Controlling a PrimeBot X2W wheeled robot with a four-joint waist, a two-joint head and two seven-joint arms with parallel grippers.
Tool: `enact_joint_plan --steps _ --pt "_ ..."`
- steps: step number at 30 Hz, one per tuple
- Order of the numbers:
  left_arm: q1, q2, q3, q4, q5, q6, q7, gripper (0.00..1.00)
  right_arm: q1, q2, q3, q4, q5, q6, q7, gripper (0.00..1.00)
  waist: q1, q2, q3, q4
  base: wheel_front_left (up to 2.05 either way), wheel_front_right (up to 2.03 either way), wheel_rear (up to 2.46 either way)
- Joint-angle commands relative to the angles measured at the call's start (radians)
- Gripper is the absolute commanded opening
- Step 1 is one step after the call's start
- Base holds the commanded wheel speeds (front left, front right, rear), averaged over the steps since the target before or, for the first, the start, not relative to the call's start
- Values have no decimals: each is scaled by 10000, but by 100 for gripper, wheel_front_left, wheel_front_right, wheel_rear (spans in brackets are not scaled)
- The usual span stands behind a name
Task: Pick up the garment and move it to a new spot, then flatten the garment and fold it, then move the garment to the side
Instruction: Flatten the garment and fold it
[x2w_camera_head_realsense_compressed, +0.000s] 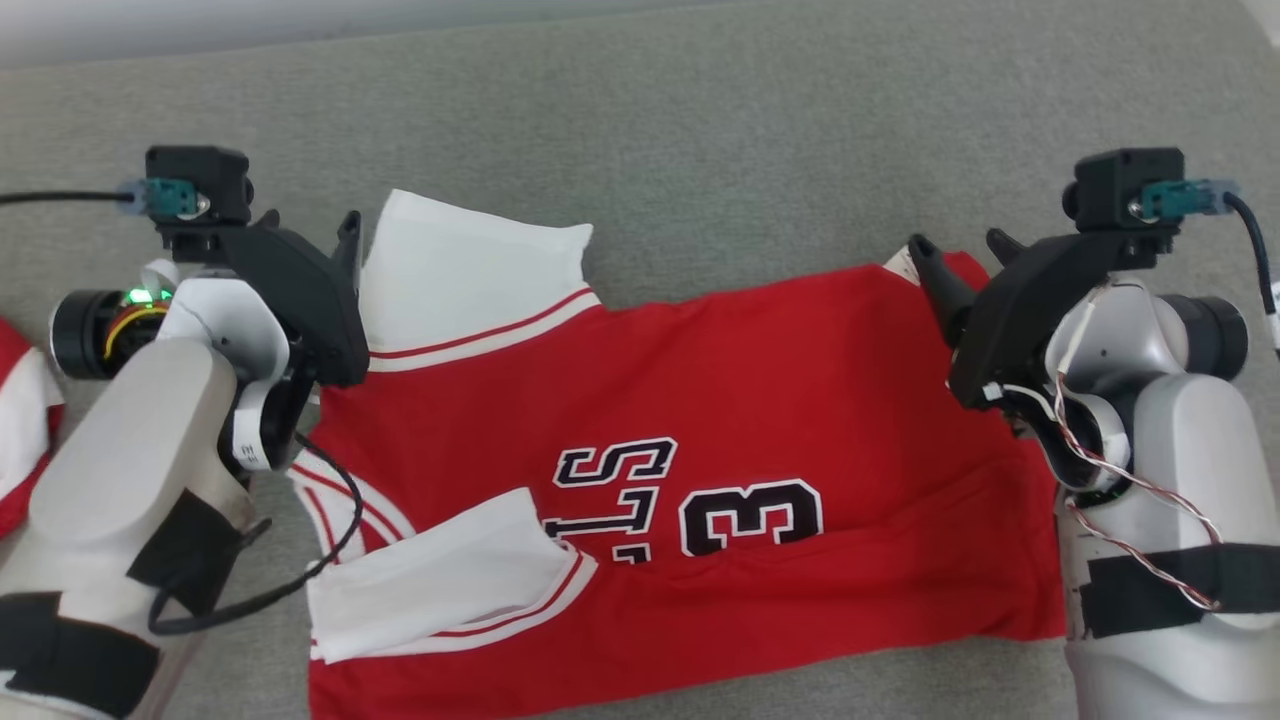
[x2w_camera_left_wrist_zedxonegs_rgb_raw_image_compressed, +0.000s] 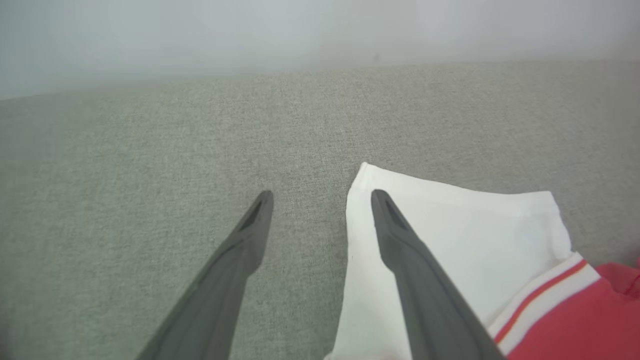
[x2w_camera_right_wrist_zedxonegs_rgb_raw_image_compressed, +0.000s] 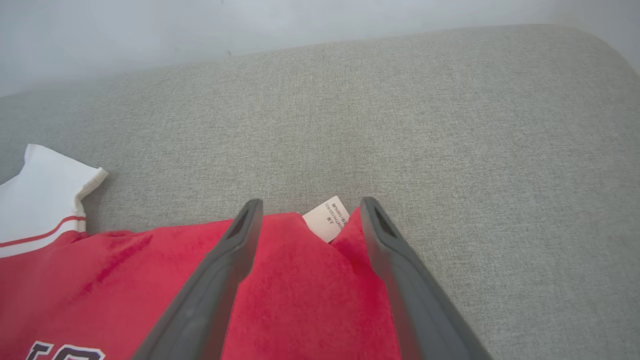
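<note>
The red jersey (x2w_camera_head_realsense_compressed: 760, 400) lies spread on the grey fabric surface (x2w_camera_head_realsense_compressed: 700, 130). My left hand (x2w_camera_head_realsense_compressed: 310, 220), spread, straddles its white sleeve's (x2w_camera_left_wrist_zedxonegs_rgb_raw_image_compressed: 475, 235) edge. My right hand (x2w_camera_head_realsense_compressed: 960, 242), spread, straddles the hem corner. The right wrist view picks out a label (x2w_camera_right_wrist_zedxonegs_rgb_raw_image_compressed: 327, 217). Bare surface lies beyond both.

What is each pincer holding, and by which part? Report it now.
Nothing is held. The left pincer stands open at the white sleeve of the red jersey. The right pincer stands open at its hem corner by the label.
</note>
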Motion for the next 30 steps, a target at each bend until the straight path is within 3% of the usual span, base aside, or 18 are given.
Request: enact_joint_plan --steps 1,22,23,24,25,26,30 --pt "-257 -31 15 235 -1 -109 -2 100 -210 22 137 136 114 -25 -147 100 -2 -2 374 -423 0 0 0" --pt "-1539 -22 -290 2297 151 -466 497 97 -936 83 1101 1150 349 -25 -1010 100 -2 -2 1050 -1082 0 0 0" --pt "-1579 -25 -337 2348 156 -517 587 64 -952 86 1120 1162 357 -25 -1021 100 -2 -2 1076 -1091 0 0 0" --pt "-1604 -50 -354 2379 115 -565 681 45 -969 82 1131 1154 359 -25 -1025 100 -2 -2 1110 -1091 0 0 0" --pt "-1622 -77 -367 2406 73 -623 730 12 -981 67 1143 1153 360 -25 -1004 100 -2 -2 1138 -1088 0 0 0" --pt "-1634 -108 -389 2423 34 -647 843 0 -998 42 1150 1141 368 -25 -981 100 -2 -2 1171 -1081 0 0 0" --pt "-1763 -100 -403 2389 -50 -709 996 0 -1201 -88 1155 1118 279 -25 -863 100 -2 -2 1311 -1041 0 0 0"
